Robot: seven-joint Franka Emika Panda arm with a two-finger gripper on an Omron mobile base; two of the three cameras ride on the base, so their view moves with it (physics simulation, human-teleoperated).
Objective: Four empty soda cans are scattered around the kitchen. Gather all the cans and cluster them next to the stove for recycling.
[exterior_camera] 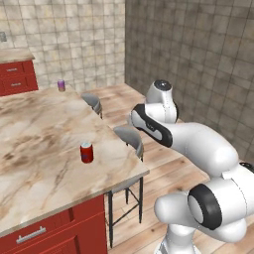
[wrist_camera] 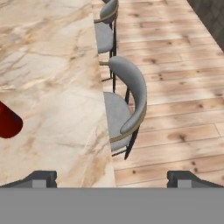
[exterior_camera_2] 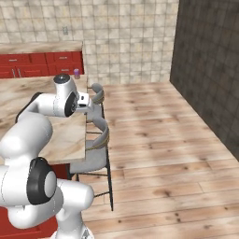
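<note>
My gripper (wrist_camera: 111, 177) hung spread, empty; small red soda can (exterior_camera: 87, 153) stood near marbled counter's (exterior_camera: 39, 134) stool-side edge. Best: centre, descend straight.

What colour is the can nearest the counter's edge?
Red, with a silvery top; clearest in the left base view.

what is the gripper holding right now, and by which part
Nothing. The gripper is wide open over the counter's edge with empty space between its fingertips; the red can stands apart, off to one side.
</note>
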